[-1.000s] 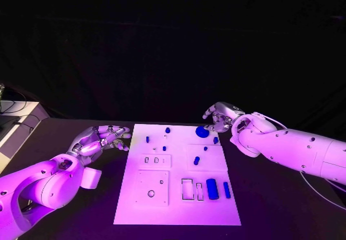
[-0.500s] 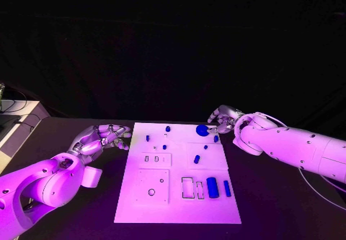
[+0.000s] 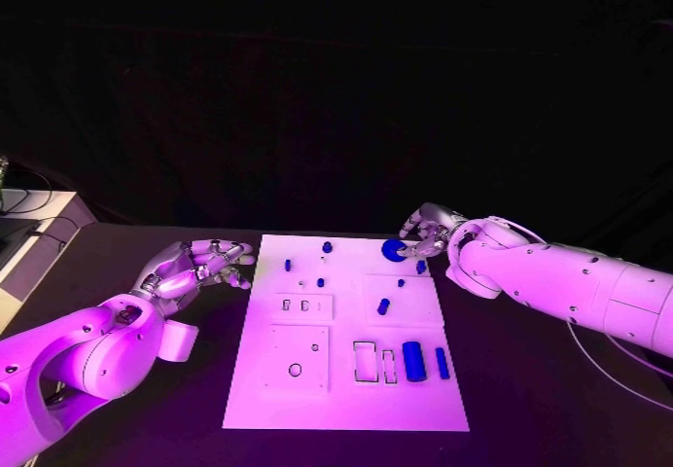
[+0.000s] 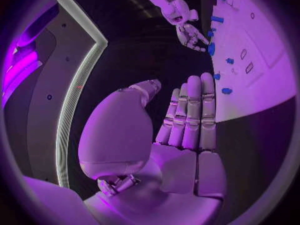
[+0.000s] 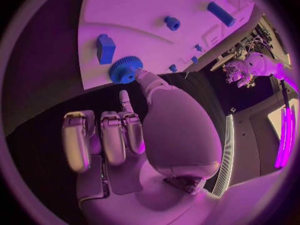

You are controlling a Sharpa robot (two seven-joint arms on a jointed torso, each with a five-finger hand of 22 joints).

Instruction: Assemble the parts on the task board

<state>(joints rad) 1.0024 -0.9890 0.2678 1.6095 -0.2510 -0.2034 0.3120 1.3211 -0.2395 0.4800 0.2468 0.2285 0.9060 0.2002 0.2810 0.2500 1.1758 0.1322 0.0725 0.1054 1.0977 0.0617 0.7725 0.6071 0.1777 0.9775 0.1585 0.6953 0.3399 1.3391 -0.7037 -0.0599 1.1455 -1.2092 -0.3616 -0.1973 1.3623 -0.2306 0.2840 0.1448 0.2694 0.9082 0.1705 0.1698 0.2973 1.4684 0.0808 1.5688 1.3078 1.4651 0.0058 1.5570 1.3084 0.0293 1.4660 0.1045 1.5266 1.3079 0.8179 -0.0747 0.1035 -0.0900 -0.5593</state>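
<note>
The white task board (image 3: 351, 404) lies in the middle of the black table. A blue gear (image 3: 394, 250) rests flat near its far right corner. My right hand (image 3: 426, 235) is right beside it; in the right wrist view the thumb tip of my right hand (image 5: 125, 135) touches the rim of the gear (image 5: 125, 69), and the other fingers curl back without gripping it. A blue block (image 5: 105, 48) stands next to the gear. My left hand (image 3: 196, 270) hovers left of the board, and in the left wrist view this hand (image 4: 181, 135) holds nothing, its fingers straight.
Several small blue pegs (image 3: 320, 284) stand in the board's far half. A thick blue cylinder (image 3: 412, 362) and a slim blue bar (image 3: 441, 364) lie near the front right, beside two empty slots (image 3: 365, 365). Pale equipment (image 3: 28, 224) sits at the table's left edge.
My right hand has moved only a little, staying beside the gear. The left hand has barely moved. The camera shifted slightly.
</note>
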